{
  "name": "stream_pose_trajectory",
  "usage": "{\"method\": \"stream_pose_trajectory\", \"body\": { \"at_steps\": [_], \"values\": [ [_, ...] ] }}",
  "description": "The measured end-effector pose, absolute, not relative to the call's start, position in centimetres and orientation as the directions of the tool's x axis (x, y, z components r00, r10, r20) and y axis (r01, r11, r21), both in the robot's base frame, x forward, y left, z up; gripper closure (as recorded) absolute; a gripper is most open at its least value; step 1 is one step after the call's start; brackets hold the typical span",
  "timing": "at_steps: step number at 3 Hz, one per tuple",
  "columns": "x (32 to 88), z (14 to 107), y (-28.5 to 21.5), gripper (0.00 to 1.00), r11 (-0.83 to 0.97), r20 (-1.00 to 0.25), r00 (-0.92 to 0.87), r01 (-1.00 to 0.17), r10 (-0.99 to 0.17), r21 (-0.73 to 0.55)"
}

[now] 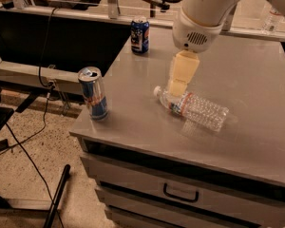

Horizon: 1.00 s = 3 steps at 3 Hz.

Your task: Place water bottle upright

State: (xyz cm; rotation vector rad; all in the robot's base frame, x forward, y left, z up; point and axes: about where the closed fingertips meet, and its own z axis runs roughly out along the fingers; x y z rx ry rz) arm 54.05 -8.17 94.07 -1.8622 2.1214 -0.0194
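Note:
The water bottle (195, 108) lies on its side on the grey table (256, 80), white cap pointing left, label band near the neck. My gripper (177, 88) hangs from the white arm directly over the bottle's cap end, its pale yellow finger still well above the neck.
A blue-and-silver can (93, 93) stands near the table's front left corner. Another blue can (139, 34) stands at the back left edge. A small clear bottle (271, 19) is beyond the table at the far right. Drawers (180, 193) are below the tabletop. Cables run on the floor at left.

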Motion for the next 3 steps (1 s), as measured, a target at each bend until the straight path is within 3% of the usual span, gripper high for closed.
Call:
{"method": "stream_pose_trajectory", "body": {
  "at_steps": [3],
  "values": [
    [53.8, 88.1, -8.8, 0.0, 0.359, -0.121, -0.345, -0.924, -0.931, -0.133]
  ]
}}
